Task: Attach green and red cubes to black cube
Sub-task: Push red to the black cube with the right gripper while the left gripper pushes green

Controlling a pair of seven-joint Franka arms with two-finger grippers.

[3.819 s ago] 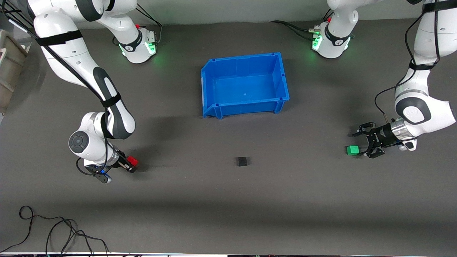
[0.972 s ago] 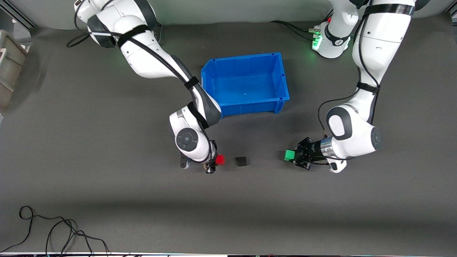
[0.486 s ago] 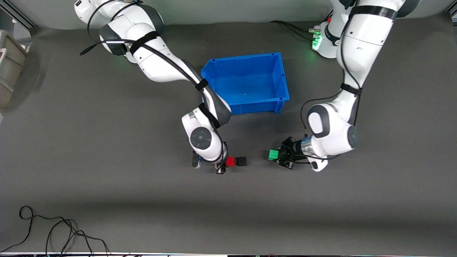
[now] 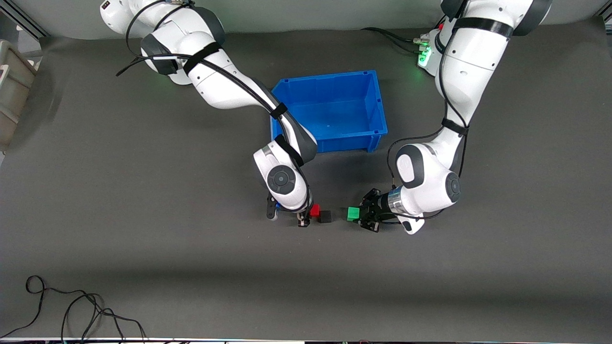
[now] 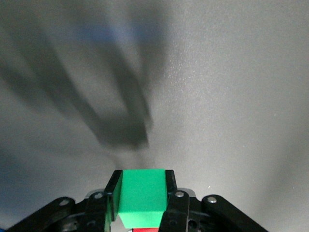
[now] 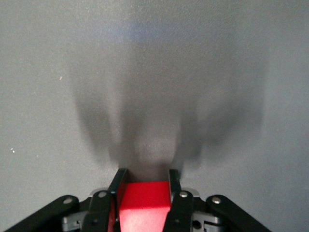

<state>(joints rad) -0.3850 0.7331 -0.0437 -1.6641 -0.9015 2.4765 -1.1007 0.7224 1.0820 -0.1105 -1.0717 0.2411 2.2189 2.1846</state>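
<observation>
Red solid cube (image 4: pixel 314 210) clamped in right gripper (image 4: pixel 306 217), touching matte black cube (image 4: pixel 325 217); green solid cube (image 4: pixel 353 213) clamped in left gripper (image 4: pixel 362 217), just beside.

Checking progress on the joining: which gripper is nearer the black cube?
Right. The right gripper has its red cube touching the black cube; the left gripper holds the green cube just short of it.

The small matte black cube (image 4: pixel 325 217) sits on the dark grey table mat (image 4: pixel 143 191). Its side toward the right arm's end is blocked by the bright red cube (image 4: pixel 314 210) touching it. A narrow gap separates it from the bright green cube (image 4: pixel 353 213). The blue plastic bin (image 4: pixel 377 102) stands farther from the camera.
</observation>
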